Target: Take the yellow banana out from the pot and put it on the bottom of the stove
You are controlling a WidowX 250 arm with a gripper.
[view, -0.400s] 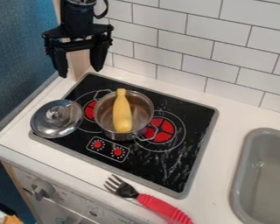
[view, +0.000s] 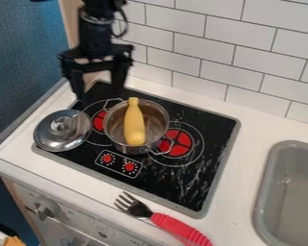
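My gripper point(view: 100, 94) hangs open over the stove's back left corner, up and to the left of the pot, with nothing between its fingers. The yellow banana point(view: 134, 124) lies in the metal pot point(view: 158, 112), its narrow end resting at the far rim and its thick end toward the near side. Under the pot is the black stove point(view: 208, 126), with red burners; its two red knobs are along the near edge.
A metal lid point(view: 62, 130) rests on the stove's left edge. A fork with a red handle point(view: 179, 227) lies on the counter in front. The grey sink point(view: 266, 192) is at the right, and a tiled wall stands behind.
The gripper has come lower and a little to the right, closer to the pot. The banana, pot, lid and fork have stayed where they were.
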